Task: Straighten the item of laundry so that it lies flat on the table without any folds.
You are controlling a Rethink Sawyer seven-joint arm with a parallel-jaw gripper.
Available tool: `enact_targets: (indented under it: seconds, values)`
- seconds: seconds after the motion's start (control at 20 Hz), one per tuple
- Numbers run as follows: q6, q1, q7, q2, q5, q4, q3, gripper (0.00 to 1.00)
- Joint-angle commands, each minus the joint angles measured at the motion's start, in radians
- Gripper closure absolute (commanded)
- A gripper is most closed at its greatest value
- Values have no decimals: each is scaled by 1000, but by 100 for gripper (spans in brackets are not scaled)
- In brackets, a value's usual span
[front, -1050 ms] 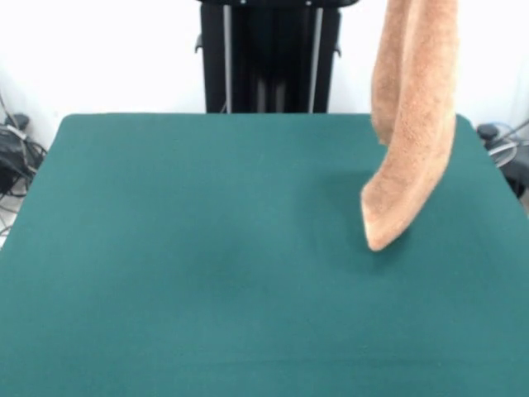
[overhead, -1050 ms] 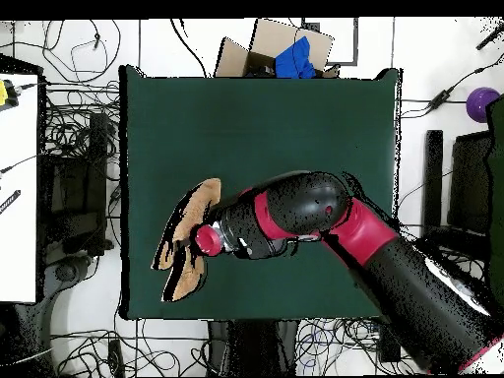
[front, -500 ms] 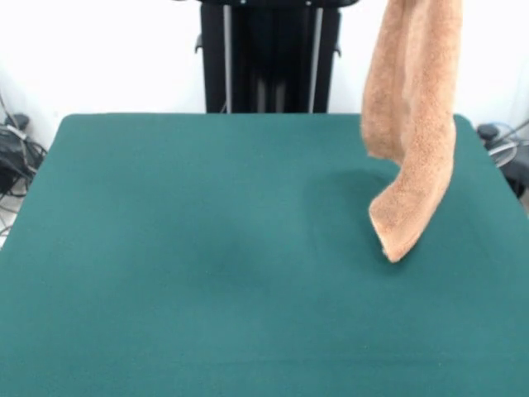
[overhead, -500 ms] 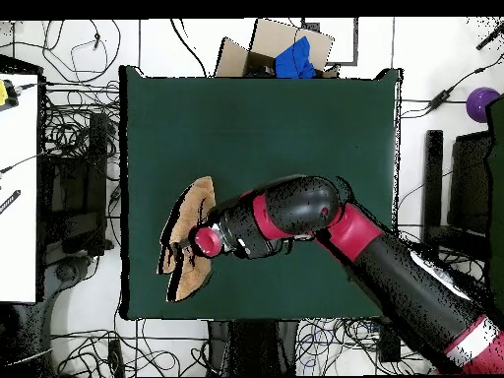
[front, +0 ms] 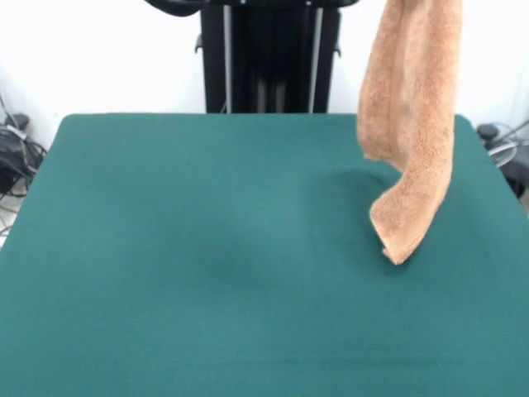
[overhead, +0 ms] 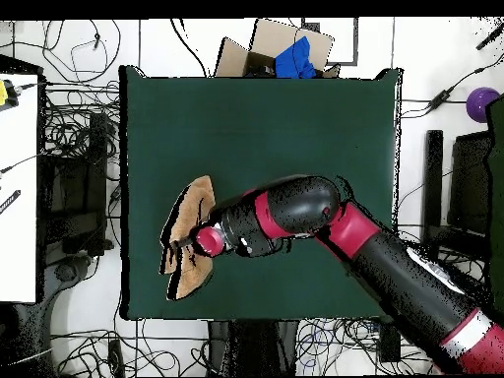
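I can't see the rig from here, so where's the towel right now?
In the front view the towel hangs in the air at the right, its lowest tip just above the table. From overhead it sits near the table's left edge, by the arm's end.

The front camera sits above the table, close to 1 edge, and looks down at a slant across the green top toward a black column [front: 269,54] and a white wall behind the opposite edge — the near part of the tabletop runs out of the picture at the bottom. The overhead camera looks straight down from well above the table [overhead: 285,118], taking in all 4 edges plus cables [overhead: 84,98] and a cardboard box [overhead: 266,44] on the floor around it. Both views share the green tabletop — turned half round between them.
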Motion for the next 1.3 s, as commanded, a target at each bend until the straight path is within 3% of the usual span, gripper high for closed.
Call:
enact_targets:
  seconds: [0.05, 0.3, 0.65, 1.3]
  values:
    - [2, -8, -73, 66, -39, -76, 27, 100]
    - [31, -8, -78, 91, -48, -111, 7, 100]
    - [81, 14, -102, 91, -148, -203, -89, 100]
    - [206, -17, -96, 81, -254, -277, -91, 100]
